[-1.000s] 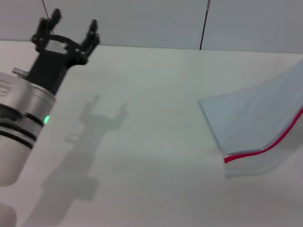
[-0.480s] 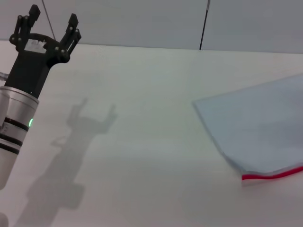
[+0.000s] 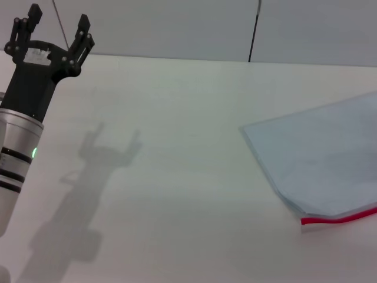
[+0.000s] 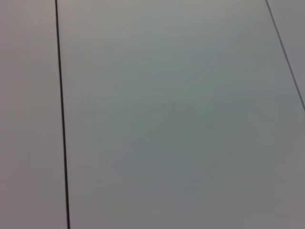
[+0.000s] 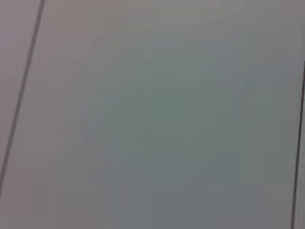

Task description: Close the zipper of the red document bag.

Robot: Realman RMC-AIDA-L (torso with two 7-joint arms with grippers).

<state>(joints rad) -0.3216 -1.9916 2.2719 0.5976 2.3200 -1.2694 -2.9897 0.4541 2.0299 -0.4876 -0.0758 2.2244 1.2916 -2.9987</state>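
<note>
The red document bag (image 3: 318,162), a flat translucent pale blue pouch, lies on the white table at the right of the head view and runs off the right edge. A short stretch of its red zipper (image 3: 337,219) shows along the near edge. My left gripper (image 3: 56,29) is raised at the far left, well away from the bag, open with nothing between its fingers. The right gripper is out of view. Both wrist views show only a plain grey wall with dark seams.
The white table (image 3: 177,194) spreads between my left arm and the bag. The arm's shadow (image 3: 88,177) falls on it at the left. A grey wall with a thin dark vertical line (image 3: 254,29) stands behind the table.
The bag, lifted and bent a second ago, has dropped flat on the table. My left gripper has moved further left and up, staying open.
</note>
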